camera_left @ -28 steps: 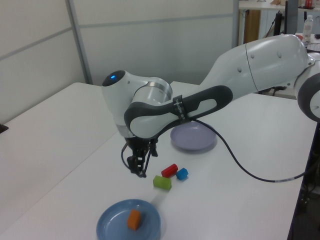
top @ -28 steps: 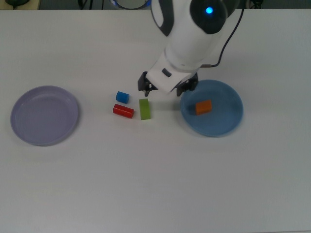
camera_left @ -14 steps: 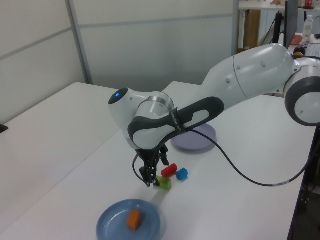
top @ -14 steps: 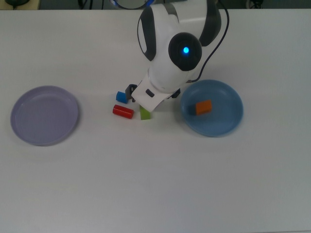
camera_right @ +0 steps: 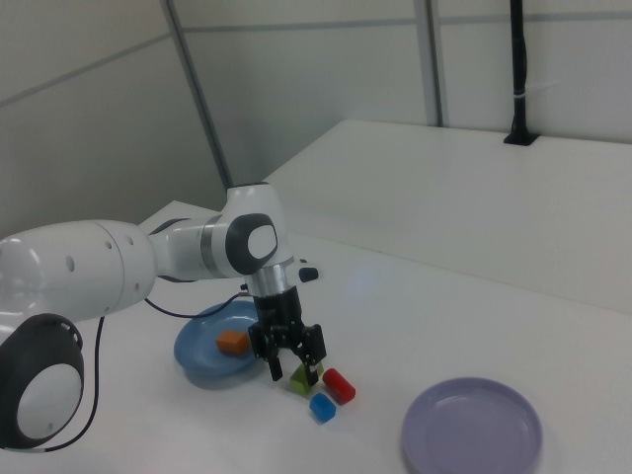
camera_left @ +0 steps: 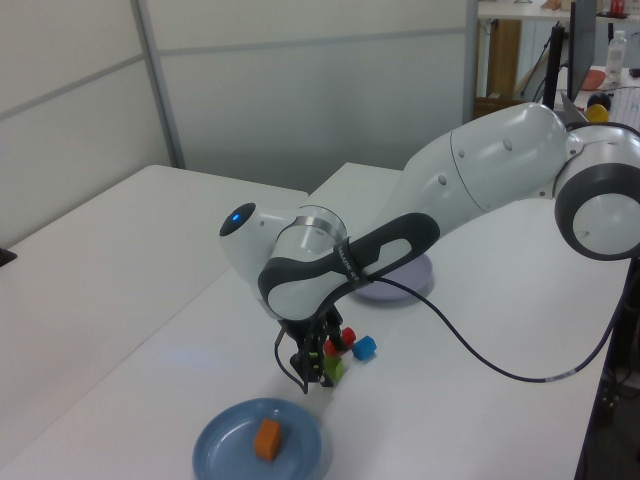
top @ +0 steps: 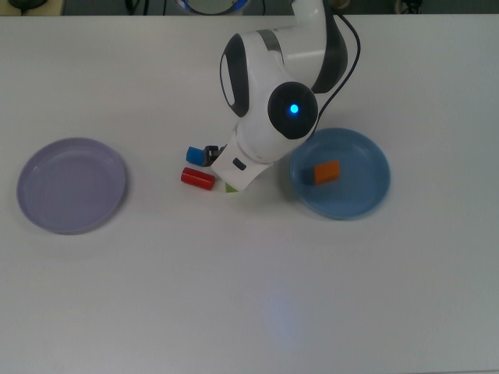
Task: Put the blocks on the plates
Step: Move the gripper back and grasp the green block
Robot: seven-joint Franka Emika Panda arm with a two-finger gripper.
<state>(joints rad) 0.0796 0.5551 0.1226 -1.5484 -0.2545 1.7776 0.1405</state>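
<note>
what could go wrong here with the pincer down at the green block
The pincer straddles the green block, and the red cylinder and blue cube lie close by, so a finger may nudge one aside. The red cylinder lies on its side and might roll. The blue plate sits close too, so a low carry could clip its rim.

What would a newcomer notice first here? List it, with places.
The big white arm fills the top view's middle, its gripper open and down around the green bar. Beside the bar lie a red cylinder and a blue cube. An orange block sits in the blue plate at the top view's right; the purple plate at its left holds nothing.
</note>
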